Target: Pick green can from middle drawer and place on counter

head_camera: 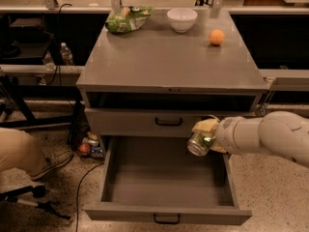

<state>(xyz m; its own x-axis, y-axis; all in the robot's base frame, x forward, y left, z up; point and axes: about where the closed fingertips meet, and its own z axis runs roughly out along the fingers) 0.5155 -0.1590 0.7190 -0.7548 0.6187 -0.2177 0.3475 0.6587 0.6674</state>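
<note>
My gripper [203,137] is shut on the green can [198,143] and holds it tilted, silver end toward the camera, in the air over the right side of the open middle drawer [159,178]. The can is just below the level of the closed drawer front [145,122] above. The white arm reaches in from the right. The open drawer's grey inside is bare. The counter [169,57] is the flat grey top of the cabinet, above and behind the gripper.
On the counter's far edge lie a green-and-white snack bag [128,18], a white bowl [182,19] and an orange [217,36]. A person's leg [19,151] is at the left. Cans and clutter [89,146] sit on the floor left of the drawer.
</note>
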